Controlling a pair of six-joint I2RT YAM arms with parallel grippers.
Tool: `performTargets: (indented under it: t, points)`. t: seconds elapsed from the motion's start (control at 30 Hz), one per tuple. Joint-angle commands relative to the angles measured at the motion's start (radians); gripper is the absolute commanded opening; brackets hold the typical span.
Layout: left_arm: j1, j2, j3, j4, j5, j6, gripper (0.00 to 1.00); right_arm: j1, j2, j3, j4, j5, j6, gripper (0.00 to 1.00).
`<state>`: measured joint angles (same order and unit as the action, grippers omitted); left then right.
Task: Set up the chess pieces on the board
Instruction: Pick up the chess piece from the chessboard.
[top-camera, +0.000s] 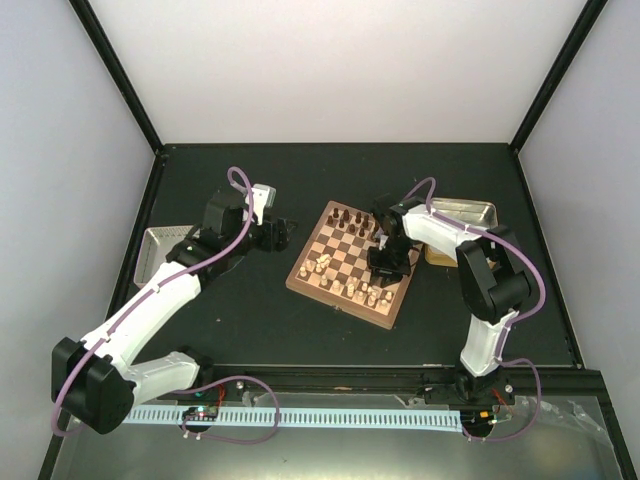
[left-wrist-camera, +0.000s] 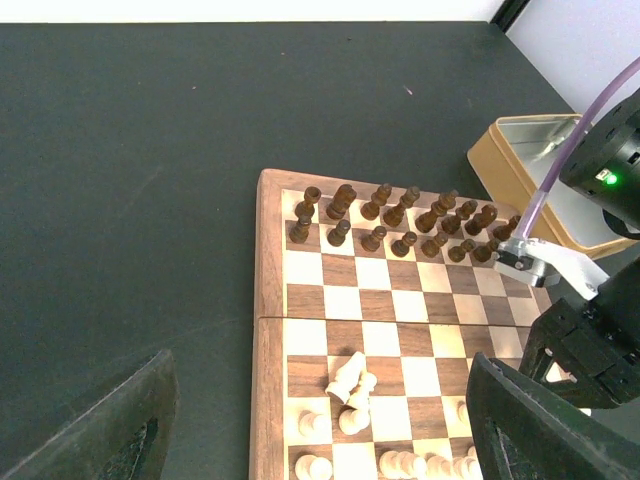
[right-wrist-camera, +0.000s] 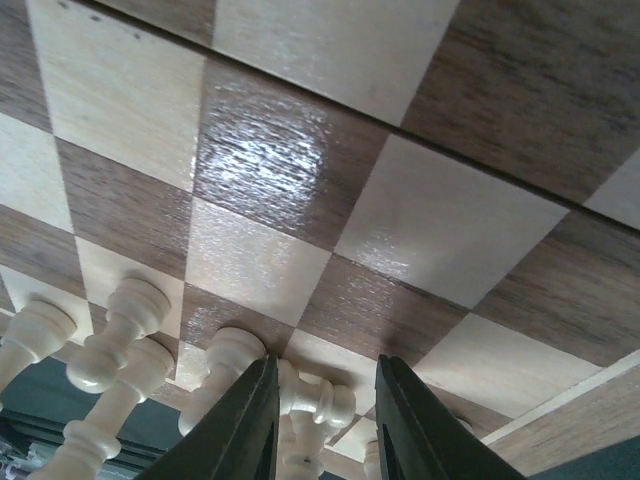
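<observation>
The board lies at mid-table. Dark brown chess pieces stand along its far edge in two rows. Cream pieces crowd its near edge. My right gripper is low over the board's near right part. Its fingers are slightly apart around a cream piece, which touches the left finger only. Other cream pieces stand beside it. My left gripper is wide open and empty, hovering left of the board. It looks at two toppled cream pieces.
A metal tray sits at the left under my left arm. A gold tin stands right of the board and shows in the left wrist view. My right arm covers the board's right side.
</observation>
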<state>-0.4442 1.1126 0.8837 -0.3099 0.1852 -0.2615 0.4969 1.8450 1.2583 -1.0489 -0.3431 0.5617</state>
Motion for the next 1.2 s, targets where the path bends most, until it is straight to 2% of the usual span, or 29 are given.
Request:
performTargets:
  t: [0.0, 0.33, 0.53, 0.8, 0.9, 1.03, 1.17]
  points:
    - [0.007, -0.005, 0.046, -0.018, -0.001, 0.017, 0.80, -0.006, -0.004, -0.014, 0.014, -0.010, 0.014, 0.29]
    - [0.007, -0.007, 0.044, -0.023, -0.006, 0.018, 0.80, -0.015, -0.006, -0.002, 0.066, -0.011, 0.025, 0.26]
    - [0.007, -0.006, 0.045, -0.024, -0.009, 0.020, 0.80, -0.012, -0.030, 0.016, 0.091, 0.012, -0.026, 0.24]
    - [0.007, 0.001, 0.046, -0.019, -0.007, 0.018, 0.80, 0.031, -0.105, 0.053, 0.028, 0.089, -0.130, 0.31]
    - [0.007, 0.003, 0.046, -0.019, -0.005, 0.016, 0.80, 0.059, -0.101, 0.060, 0.009, 0.105, -0.146, 0.31]
    - [0.007, 0.004, 0.044, -0.021, -0.004, 0.016, 0.80, 0.077, -0.090, 0.059, 0.004, 0.116, -0.148, 0.25]
    - [0.006, 0.005, 0.044, -0.021, -0.004, 0.015, 0.80, 0.100, -0.074, 0.068, -0.001, 0.102, -0.163, 0.26]
